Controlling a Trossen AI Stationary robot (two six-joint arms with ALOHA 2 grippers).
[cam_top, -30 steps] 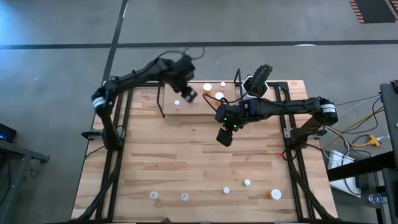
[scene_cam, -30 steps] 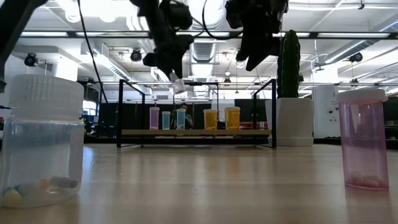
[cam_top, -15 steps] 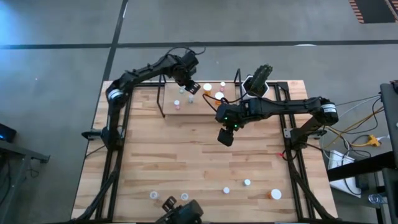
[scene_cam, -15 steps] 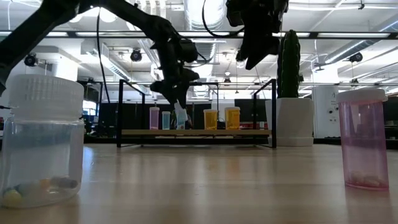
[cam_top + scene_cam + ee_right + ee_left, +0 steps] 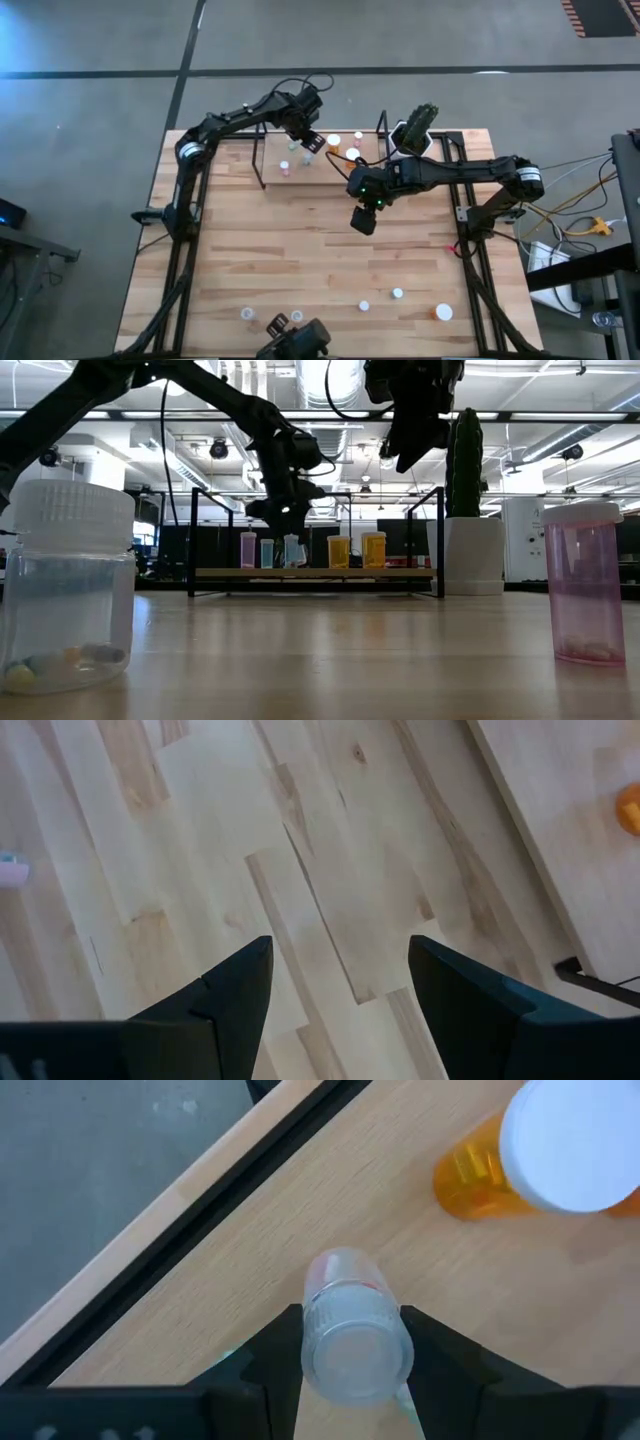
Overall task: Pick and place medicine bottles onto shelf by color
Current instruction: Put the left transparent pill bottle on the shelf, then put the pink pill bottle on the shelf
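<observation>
The left gripper (image 5: 352, 1342) has its jaws closed on a small clear bottle (image 5: 352, 1338) (white-capped), standing it on the shelf (image 5: 325, 172) at the table's (image 5: 300, 250) far edge, left of an orange bottle (image 5: 500, 1165). The right gripper (image 5: 340, 982) hangs over the table's middle, its jaws apart and holding nothing. More bottles (image 5: 400, 300) lie along the near edge.

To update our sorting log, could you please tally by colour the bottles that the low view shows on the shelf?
Pink bottles: 1
Blue-green bottles: 2
Orange bottles: 2
Total: 5
</observation>
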